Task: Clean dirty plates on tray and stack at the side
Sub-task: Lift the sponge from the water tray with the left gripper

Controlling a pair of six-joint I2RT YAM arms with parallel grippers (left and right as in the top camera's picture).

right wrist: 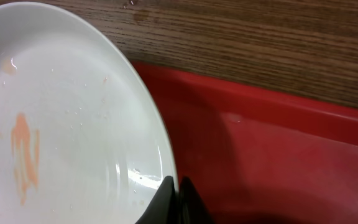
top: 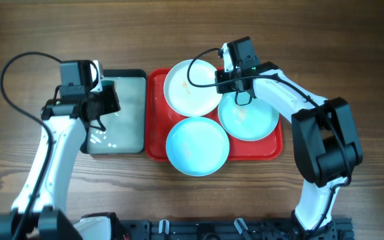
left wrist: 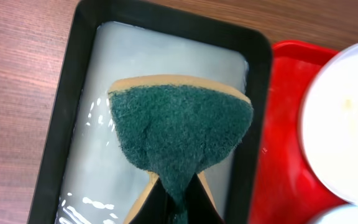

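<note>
Plates (top: 197, 146), round and glossy, on smooth red tray (top: 155, 133).

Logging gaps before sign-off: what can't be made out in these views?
Left wrist: the sponge covers the tips of the left gripper.
Right wrist: the white plate is cut off left and below.
Overhead: the right gripper hides its own grip on that plate's rim.
</note>
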